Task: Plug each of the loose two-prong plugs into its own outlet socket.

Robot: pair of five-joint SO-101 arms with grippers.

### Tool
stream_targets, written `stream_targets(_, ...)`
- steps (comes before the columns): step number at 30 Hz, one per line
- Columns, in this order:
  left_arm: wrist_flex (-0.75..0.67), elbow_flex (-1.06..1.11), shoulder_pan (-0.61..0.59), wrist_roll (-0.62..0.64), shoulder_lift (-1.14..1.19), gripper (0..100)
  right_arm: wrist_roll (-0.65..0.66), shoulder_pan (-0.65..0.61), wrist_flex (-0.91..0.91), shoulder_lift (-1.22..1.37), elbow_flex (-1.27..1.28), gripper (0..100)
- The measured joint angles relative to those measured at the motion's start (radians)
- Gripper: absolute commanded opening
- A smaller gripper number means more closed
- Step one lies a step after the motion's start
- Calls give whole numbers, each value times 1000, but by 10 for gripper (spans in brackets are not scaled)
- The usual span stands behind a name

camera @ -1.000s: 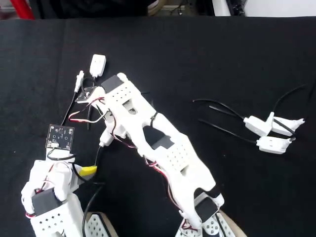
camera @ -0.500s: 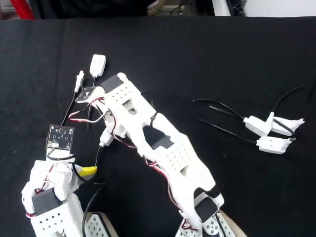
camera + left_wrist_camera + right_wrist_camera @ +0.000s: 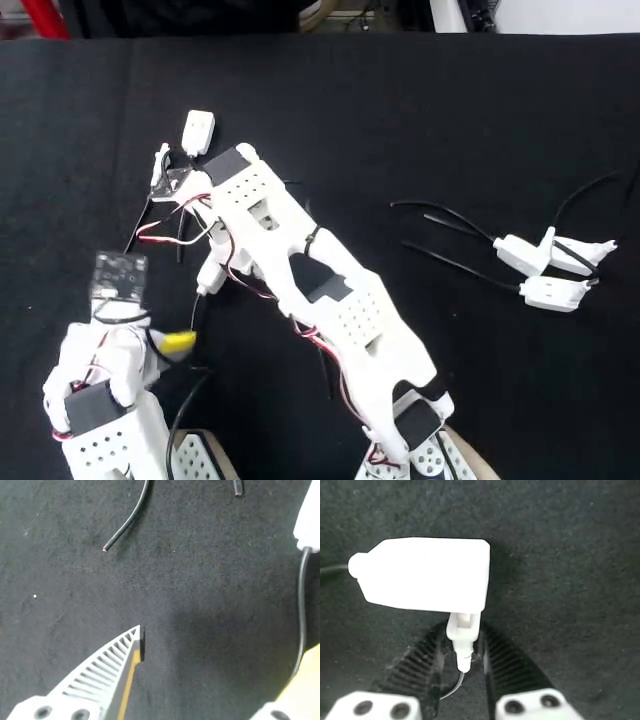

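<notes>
A white plug [image 3: 160,165] lies at the table's far left, with a white outlet socket [image 3: 198,130] just beyond it. My right gripper [image 3: 172,181] is at the plug. In the right wrist view a white block-shaped body [image 3: 422,572] lies across the fingertips. Its narrow white stub [image 3: 463,630] sits between the two dark fingers of the right gripper [image 3: 463,647], which press close on either side. My left gripper [image 3: 220,650] hovers open over bare black cloth near the table's front left, nothing between its fingers [image 3: 122,655]. It appears by its yellow jaw [image 3: 178,342] in the high view.
A cluster of white plugs and sockets [image 3: 548,265] with black cables lies at the right. Loose black cable ends [image 3: 120,532] trail on the cloth near my left gripper. The black table cloth [image 3: 400,120] is open in the middle and back.
My right gripper has edged a little up and left onto the plug, which shifted slightly. The left arm's wrist has moved a bit and looks blurred.
</notes>
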Motion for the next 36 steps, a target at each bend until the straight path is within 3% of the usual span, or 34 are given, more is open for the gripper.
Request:
stream_targets(8,-433,6,-15,436,0,463,0,0,0,-14,0,11)
stream_targets(13,-644,66,6,559,3,463,-20,0,0,-114,0,11)
stream_targets(19,-677,68,-11,574,3,463,-28,0,-38,-166,64,11)
stream_targets(26,-589,64,-44,574,3,463,-20,6,-58,-258,155,11)
stream_targets(36,-582,64,-44,574,3,463,-29,84,-110,-635,339,11)
